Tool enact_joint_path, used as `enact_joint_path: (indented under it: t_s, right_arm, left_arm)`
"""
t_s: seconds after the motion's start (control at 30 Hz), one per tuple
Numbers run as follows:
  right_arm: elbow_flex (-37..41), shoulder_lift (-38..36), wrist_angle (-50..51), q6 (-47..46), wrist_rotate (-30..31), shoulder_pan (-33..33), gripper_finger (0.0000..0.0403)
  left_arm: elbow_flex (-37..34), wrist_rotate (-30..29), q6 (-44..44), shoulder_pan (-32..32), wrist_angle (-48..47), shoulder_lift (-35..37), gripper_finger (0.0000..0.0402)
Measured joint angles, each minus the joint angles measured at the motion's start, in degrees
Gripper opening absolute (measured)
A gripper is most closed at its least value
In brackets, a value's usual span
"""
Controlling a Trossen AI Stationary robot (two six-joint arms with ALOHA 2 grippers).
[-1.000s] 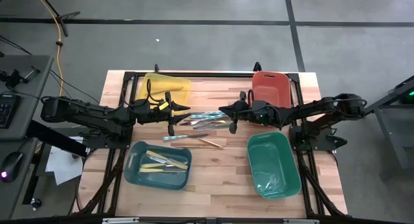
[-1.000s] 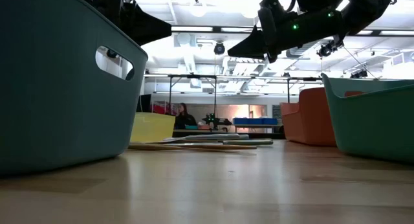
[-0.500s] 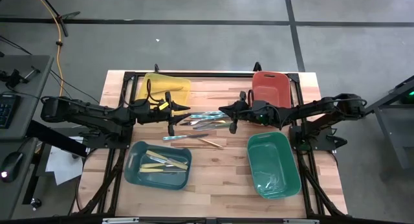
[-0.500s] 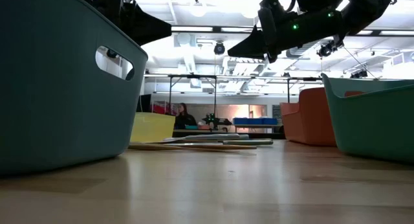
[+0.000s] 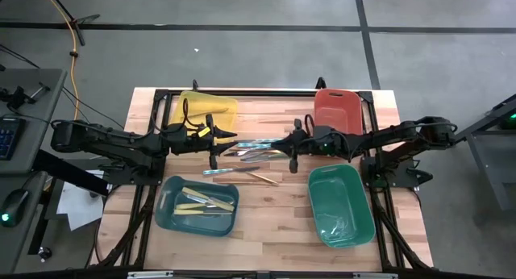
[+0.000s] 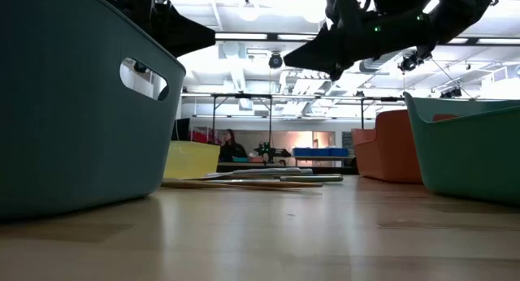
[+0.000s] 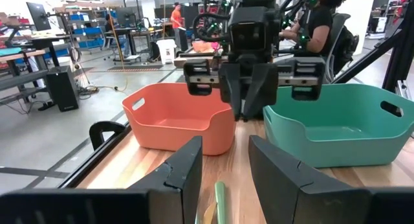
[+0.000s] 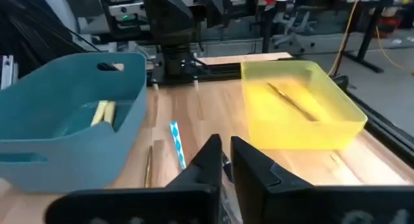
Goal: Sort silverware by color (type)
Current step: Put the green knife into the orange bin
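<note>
The right gripper [image 5: 291, 149] has slid a little toward the table's middle since a moment ago and now hangs over the near end of the silverware pile [image 5: 254, 152]. Its fingers [image 8: 249, 160] stand nearly together with only a narrow slit between them, and nothing is in them. The left gripper [image 5: 216, 147] has not moved; it hovers at the pile's other end, its fingers [image 7: 279, 169] apart and empty.

The pile lies in the middle of the table between the 4 bins: silver and teal-tinted pieces crossed over each other, with a gold-tan one [image 5: 263, 178] lying just beside them toward the front. The blue bin [image 5: 165, 217] already holds cream-yellow pieces [image 5: 205, 200], the yellow bin [image 5: 228, 102] shows 1 tan utensil [image 8: 292, 101] in the right wrist view, and the green bin [image 5: 317, 205] and red bin [image 5: 337, 96] look bare or nearly so.

The right arm's shift reads as an approach to its next pick, so most of the sorting remains.
</note>
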State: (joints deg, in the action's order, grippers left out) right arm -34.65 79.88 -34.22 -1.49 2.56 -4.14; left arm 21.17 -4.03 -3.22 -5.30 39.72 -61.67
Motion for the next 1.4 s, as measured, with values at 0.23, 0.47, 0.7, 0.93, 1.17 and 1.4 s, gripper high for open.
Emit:
enact_joint_path:
  t_s: [0.23, 0.47, 0.7, 0.93, 1.17, 1.4]
  right_arm:
    - [0.0, 2.35, 2.77, -1.57, 0.0, 0.05, 0.01]
    - [-0.84, 11.46, 5.4, -0.8, -0.04, -0.14, 0.0157]
    - [-5.36, 18.49, 10.77, 2.59, 0.13, -1.13, 0.0165]
    - [-8.46, 22.41, 15.97, 5.78, 0.22, -1.11, 0.0165]
    - [-8.87, 23.3, 16.73, 7.92, 4.59, -1.11, 0.0165]
    - [-8.83, 23.3, 18.51, 8.0, 4.38, -1.12, 0.0165]
  left_arm:
    - [0.02, 0.0, -0.03, 0.0, 0.0, 0.0, 0.0117]
    - [0.02, 0.0, -1.81, 0.0, 0.08, 0.0, 0.0117]
    - [0.03, 0.0, -1.92, 0.0, 0.16, -0.01, 0.0117]
    - [0.02, 0.0, -1.92, 0.0, 0.16, -0.02, 0.0117]
    - [0.02, 0.0, -1.92, 0.02, 0.09, -0.02, 0.0117]
    - [0.02, 0.02, -1.9, 0.02, 0.04, -0.02, 0.0117]
